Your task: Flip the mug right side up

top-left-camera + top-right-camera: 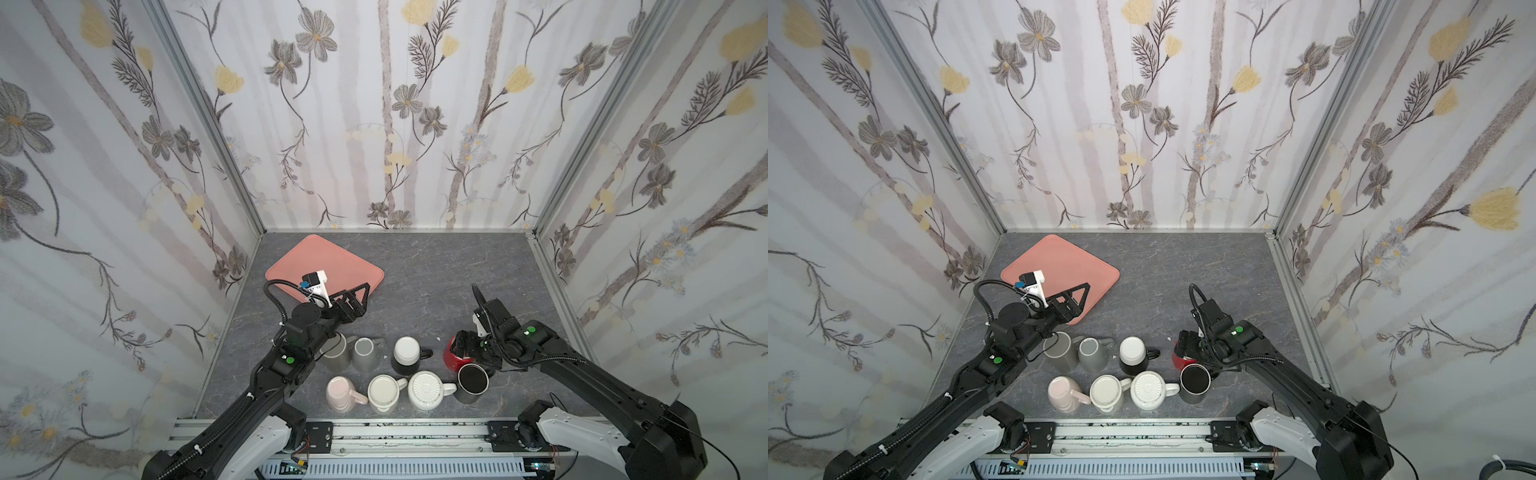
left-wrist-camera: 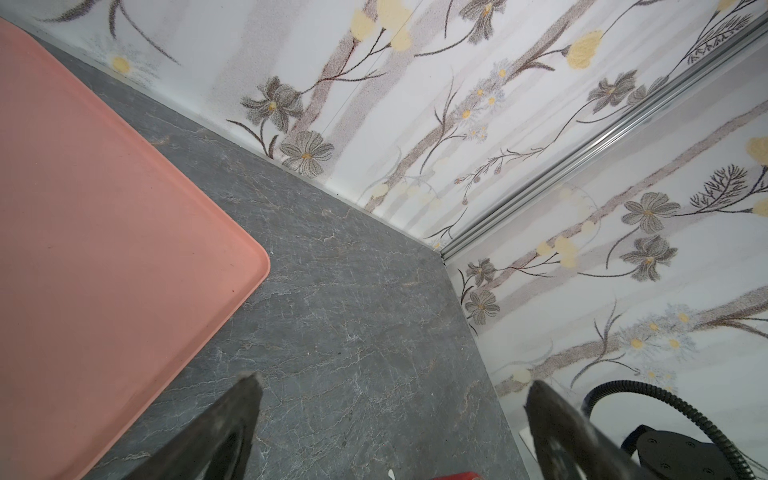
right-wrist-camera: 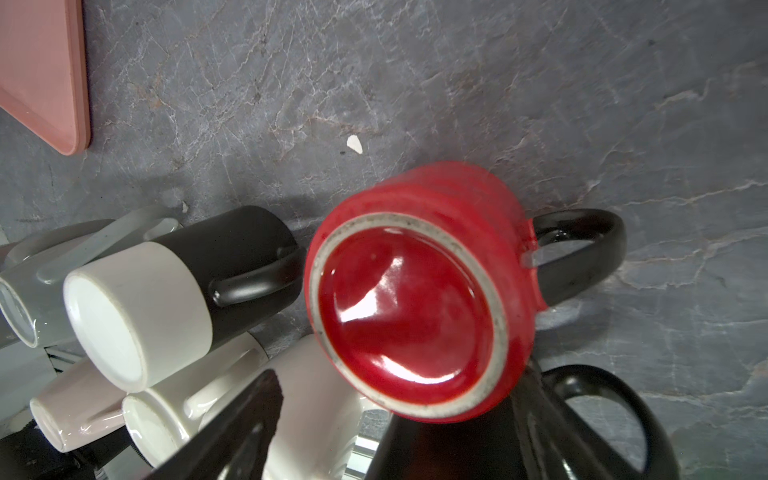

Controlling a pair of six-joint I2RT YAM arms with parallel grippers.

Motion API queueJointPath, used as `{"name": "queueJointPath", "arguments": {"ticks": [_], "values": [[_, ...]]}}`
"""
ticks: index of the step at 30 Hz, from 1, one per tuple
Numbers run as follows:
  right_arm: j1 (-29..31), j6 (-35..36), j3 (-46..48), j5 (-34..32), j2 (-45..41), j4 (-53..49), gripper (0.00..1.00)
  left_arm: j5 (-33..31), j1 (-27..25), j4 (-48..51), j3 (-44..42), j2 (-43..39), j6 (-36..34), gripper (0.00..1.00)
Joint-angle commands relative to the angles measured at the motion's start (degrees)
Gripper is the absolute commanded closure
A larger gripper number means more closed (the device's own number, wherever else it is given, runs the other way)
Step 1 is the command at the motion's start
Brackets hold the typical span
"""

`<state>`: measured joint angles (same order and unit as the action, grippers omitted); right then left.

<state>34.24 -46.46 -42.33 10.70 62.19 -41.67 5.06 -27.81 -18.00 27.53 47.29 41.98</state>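
Top views both place the pink tray (image 1: 328, 262) at the rear left of the grey table (image 1: 436, 270), with the left gripper (image 1: 356, 296) hanging over its near edge. The left wrist view shows its jaws spread wide with nothing between them. Rightward, two rows of mugs crowd the table's front: a pair of grey mugs (image 1: 365, 353), then a black-and-white mug (image 1: 406, 355) standing base up. Beside it, at the right end of the rear row, stands the red mug (image 3: 407, 316), upside down, its glazed base facing up and its black handle pointing away from the black-and-white mug. A black mug (image 1: 472, 380) sits just in front. The right gripper (image 3: 401, 374) straddles the red mug from above, jaws open. One finger (image 3: 249, 415) stands clear of the mug's side; contact on the opposite side cannot be told.
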Motion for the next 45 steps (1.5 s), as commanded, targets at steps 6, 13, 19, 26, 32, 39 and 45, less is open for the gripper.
{"name": "queueJointPath", "arguments": {"ticks": [6,13,19,26,32,39,45], "values": [[2.37,-5.72,-0.39,4.28,4.03,12.11,0.16,-1.61,-0.03,1.42,0.81,-0.37,-1.53,0.00],[3.82,-0.45,-6.97,-1.69,6.60,8.03,0.11,-3.94,0.04,6.31,3.35,0.48,-3.32,0.00],[4.13,1.63,-9.42,-7.92,4.75,12.80,0.09,-5.22,0.04,7.74,4.26,0.31,-4.06,0.00],[7.16,-0.32,-14.22,-17.05,18.93,33.17,0.11,-7.59,0.04,9.93,4.99,-1.51,-4.80,0.00],[10.15,-2.06,-25.76,-19.95,38.41,42.15,0.14,-8.39,0.07,11.62,4.34,-4.91,-4.19,0.00],[12.30,-1.99,-43.43,-23.50,57.04,36.55,0.20,-8.49,0.14,13.29,3.61,-7.02,-4.36,0.00],[12.34,-2.23,-50.74,-25.80,64.56,35.47,0.29,-7.75,0.23,13.26,3.08,-7.80,-4.10,0.00]]}}
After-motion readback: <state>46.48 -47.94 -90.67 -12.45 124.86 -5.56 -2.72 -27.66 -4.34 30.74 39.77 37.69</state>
